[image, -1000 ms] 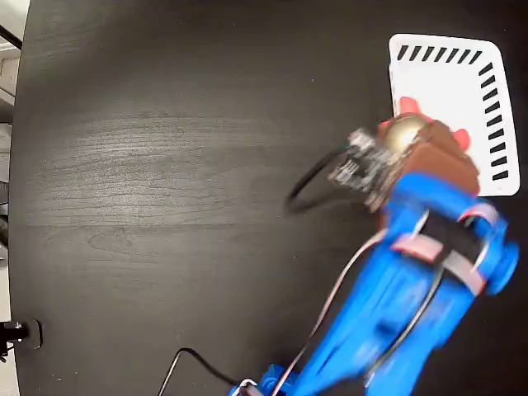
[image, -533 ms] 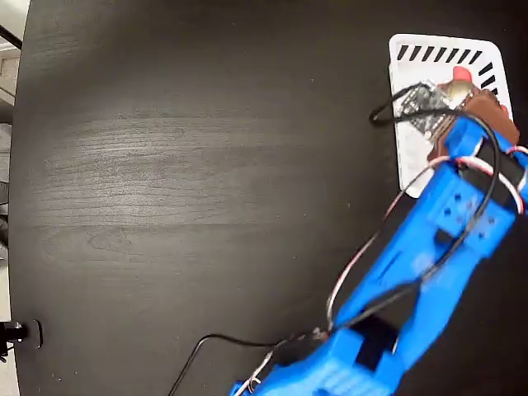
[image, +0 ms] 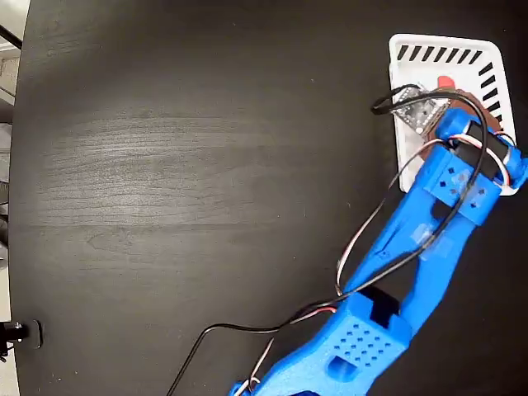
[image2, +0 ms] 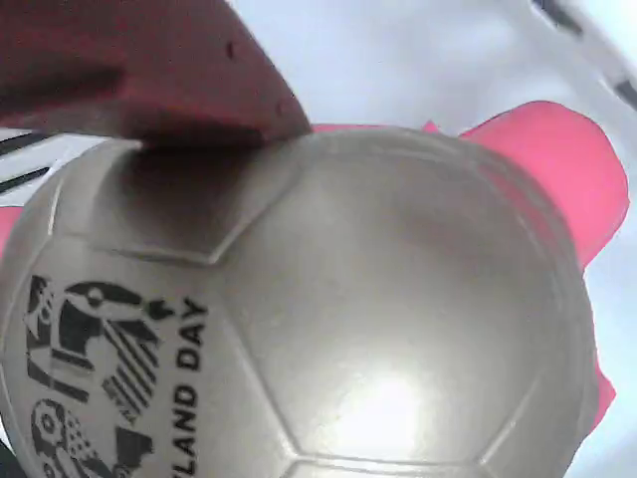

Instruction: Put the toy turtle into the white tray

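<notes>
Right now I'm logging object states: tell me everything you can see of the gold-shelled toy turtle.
The gold-shelled toy turtle fills the wrist view: a glossy metallic dome with football-style panel seams and a dark printed logo reading "LAND DAY". Red limbs poke out at the right. A brown gripper finger presses its top. It sits over the white slotted plastic tray.

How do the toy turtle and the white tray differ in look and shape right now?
Colour: the toy turtle has a shiny metallic shell with red parts, while the white tray is plain white with dark slanted slots.
Shape: the turtle's shell is a rounded dome with seams like a football, while the tray is a flat rectangle.
Marking: the shell carries a dark printed logo; the tray shows none.
Size: the tray is much larger.
</notes>
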Controlling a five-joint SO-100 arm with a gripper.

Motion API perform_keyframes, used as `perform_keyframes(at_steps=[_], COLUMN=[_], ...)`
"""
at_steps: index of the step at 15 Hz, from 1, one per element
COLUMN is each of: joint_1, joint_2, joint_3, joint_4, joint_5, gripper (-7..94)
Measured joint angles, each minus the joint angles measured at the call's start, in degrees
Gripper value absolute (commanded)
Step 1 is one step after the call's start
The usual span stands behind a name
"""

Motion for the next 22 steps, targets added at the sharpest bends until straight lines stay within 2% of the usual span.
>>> perform_keyframes(at_steps=[2,4,10,12,14,16,18,20,22], joint_1=[0.00,0.00,0.53,0.35,0.00,-1.76,-5.27,-9.49,-13.01], joint_2=[-0.53,-2.72,-4.57,-4.48,-3.78,-0.09,6.50,14.24,23.03], joint_3=[0.00,-0.70,-2.20,-2.29,-2.72,-5.01,-5.71,-2.29,8.17], joint_4=[0.00,0.35,0.44,1.14,3.34,7.03,9.84,10.11,8.00], joint_5=[-0.70,-0.97,-2.72,-2.29,-0.97,0.53,2.37,4.66,6.86], gripper=[41,59,60,55,31,20,19,1,0])
